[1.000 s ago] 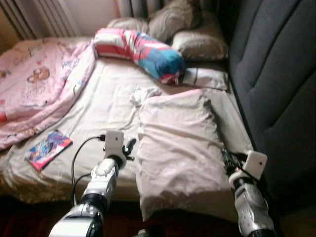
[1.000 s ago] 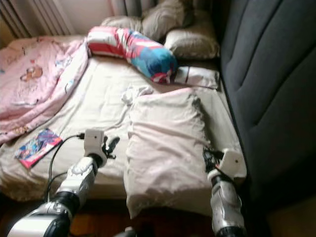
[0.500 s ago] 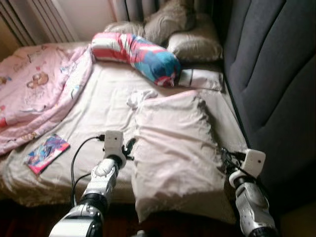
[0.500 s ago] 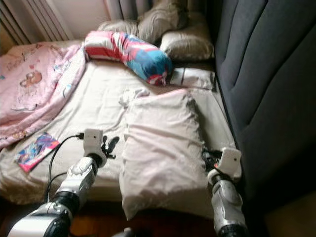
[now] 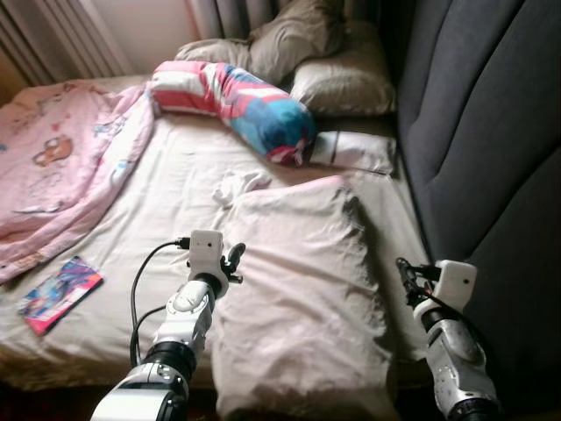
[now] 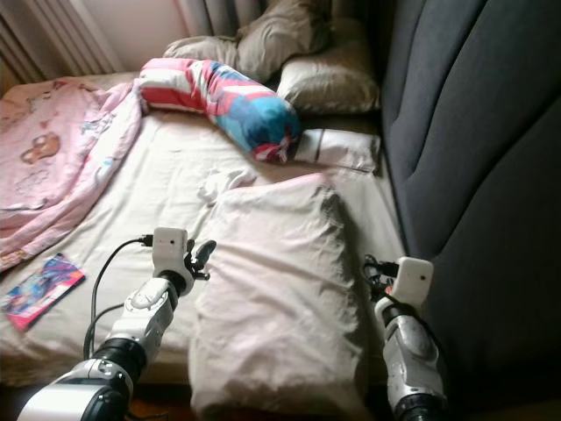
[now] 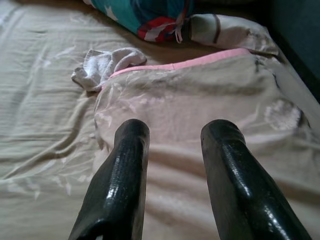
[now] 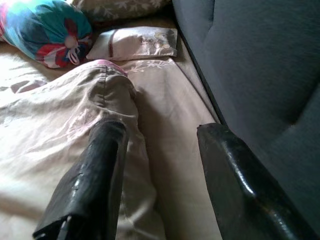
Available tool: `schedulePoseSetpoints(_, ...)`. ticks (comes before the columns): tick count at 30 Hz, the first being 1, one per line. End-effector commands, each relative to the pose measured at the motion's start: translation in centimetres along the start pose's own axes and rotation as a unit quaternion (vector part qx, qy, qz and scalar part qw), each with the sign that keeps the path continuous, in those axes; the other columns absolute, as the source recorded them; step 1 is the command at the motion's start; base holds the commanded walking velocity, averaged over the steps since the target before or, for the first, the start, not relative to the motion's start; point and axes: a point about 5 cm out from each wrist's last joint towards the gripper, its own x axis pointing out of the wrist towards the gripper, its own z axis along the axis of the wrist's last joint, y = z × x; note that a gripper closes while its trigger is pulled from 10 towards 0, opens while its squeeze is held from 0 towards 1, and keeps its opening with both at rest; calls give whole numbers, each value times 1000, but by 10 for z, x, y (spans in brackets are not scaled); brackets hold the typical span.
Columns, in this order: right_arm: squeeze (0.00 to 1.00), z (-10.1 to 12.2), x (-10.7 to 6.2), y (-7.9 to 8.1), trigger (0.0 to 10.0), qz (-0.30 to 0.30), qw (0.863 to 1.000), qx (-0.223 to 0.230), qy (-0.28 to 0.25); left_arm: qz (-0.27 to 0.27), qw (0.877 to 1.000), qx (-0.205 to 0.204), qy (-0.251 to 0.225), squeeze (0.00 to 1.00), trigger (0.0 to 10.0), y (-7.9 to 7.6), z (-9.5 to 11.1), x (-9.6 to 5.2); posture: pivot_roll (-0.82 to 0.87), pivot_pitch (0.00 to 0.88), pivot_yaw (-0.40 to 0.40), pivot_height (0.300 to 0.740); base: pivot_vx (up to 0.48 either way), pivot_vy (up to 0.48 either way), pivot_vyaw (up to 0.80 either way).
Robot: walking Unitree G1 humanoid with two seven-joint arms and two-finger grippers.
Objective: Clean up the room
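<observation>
Your view has closed in on the bed point(image 5: 105, 342); the big pillow point(image 5: 302, 289) still overhangs its near edge between the left gripper point(image 7: 172, 170) and right gripper point(image 8: 160, 175), fingers apart, nothing gripped yet.

dark padded headboard point(image 5: 491, 132), pale curtains point(image 5: 53, 35)

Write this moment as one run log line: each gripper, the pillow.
left gripper: open, over large pale pink pillow | right gripper: open, at pillow's edge by dark grey headboard | pillow: flat on bed, not held
</observation>
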Motion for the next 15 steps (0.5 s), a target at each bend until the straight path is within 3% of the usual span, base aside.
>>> schedulePoseSetpoints(1,0,-5,0,10,10000,18,1000,4,9,18,1000,-1,7,0,10000,11,-3,-3,-126,174,79,740,0,0,0)
schedulePoseSetpoints(7,0,-7,0,13,10000,35,999,0,21,23,999,-19,12,0,10000,12,-4,-3,-135,181,75,740,0,0,0)
schedulePoseSetpoints(15,0,-10,11,26,10000,80,994,-30,72,61,995,-43,70,0,10000,30,-9,-2,-140,202,63,740,0,0,0)
